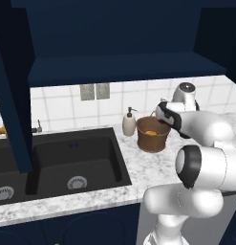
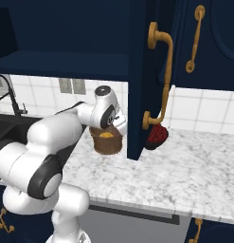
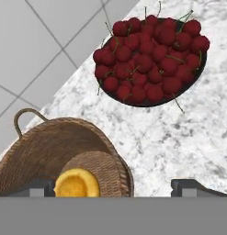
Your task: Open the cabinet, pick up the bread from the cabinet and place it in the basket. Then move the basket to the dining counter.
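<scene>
Claw [image 3: 117,186] spread wide, empty, above bread [image 3: 76,183] in basket [image 3: 50,151]

No readable text, labels, brands or numbers anywhere: none on the white pump soap bottle [image 1: 129,123] beside the brown woven basket [image 1: 152,134].

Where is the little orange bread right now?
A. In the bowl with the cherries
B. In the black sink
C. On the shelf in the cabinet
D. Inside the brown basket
D: the bread lies on the bottom of the basket, which stands on the marbled counter near the cherries.
</scene>
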Available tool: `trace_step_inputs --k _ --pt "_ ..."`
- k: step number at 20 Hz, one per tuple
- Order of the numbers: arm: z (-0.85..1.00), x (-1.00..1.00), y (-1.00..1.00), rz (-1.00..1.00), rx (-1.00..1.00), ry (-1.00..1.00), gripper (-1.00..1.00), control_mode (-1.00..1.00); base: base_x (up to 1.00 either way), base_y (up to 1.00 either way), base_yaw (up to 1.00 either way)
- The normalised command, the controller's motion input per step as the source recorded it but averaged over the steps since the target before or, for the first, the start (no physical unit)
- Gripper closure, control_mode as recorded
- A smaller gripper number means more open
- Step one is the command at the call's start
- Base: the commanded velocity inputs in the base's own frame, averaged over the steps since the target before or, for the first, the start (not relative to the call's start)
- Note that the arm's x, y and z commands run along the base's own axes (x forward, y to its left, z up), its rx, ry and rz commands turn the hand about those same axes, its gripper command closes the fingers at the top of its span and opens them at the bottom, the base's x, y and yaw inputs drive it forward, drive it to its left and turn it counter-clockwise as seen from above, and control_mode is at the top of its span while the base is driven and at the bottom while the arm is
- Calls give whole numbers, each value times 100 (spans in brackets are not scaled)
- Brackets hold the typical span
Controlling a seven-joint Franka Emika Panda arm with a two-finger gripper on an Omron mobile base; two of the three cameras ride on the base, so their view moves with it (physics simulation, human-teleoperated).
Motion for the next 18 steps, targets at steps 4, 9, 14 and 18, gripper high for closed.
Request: trace_step_inputs --k 4,9,14,18 --pt "-13 26 32 13 6 3 -100 -100 0 0 0" --pt "-39 20 6 12 0 6 -100 -100 0 0 0" --pt "-16 0 -29 6 -1 1 -100 -100 0 0 0" --pt "-8 -10 -9 3 -2 1 -100 -100 0 0 0"
